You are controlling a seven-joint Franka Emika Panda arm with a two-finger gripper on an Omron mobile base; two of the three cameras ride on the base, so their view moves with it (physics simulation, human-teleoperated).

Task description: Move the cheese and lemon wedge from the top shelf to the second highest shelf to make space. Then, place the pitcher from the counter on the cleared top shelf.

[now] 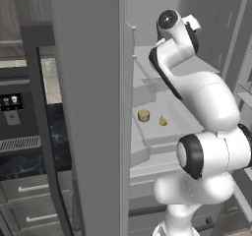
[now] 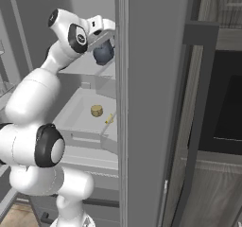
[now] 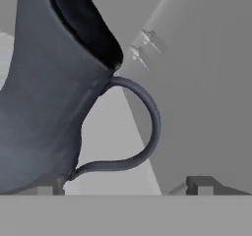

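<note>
The gripper (image 3: 123, 185) has its jaws spread wide and grips nothing. In the hand view its two small dark fingertips (image 3: 199, 185) stand well apart at the bottom, and the pitcher's loop handle curves in the space above and between them without touching either one.

The pitcher (image 3: 47, 102) is a dark blue-grey glossy jug that takes up the left half of the hand view. Its long axis runs roughly up the picture, leaning a little, with the dark open mouth at the top and the handle bulging out to the right.

In the right base view the pitcher's round belly shows just below the hand, resting on the top shelf (image 2: 87, 69) inside the grey fridge. The cheese (image 1: 143, 115) and the lemon wedge (image 1: 162, 121) sit near each other, apart, on the second highest shelf (image 1: 167, 132) below it.
</note>
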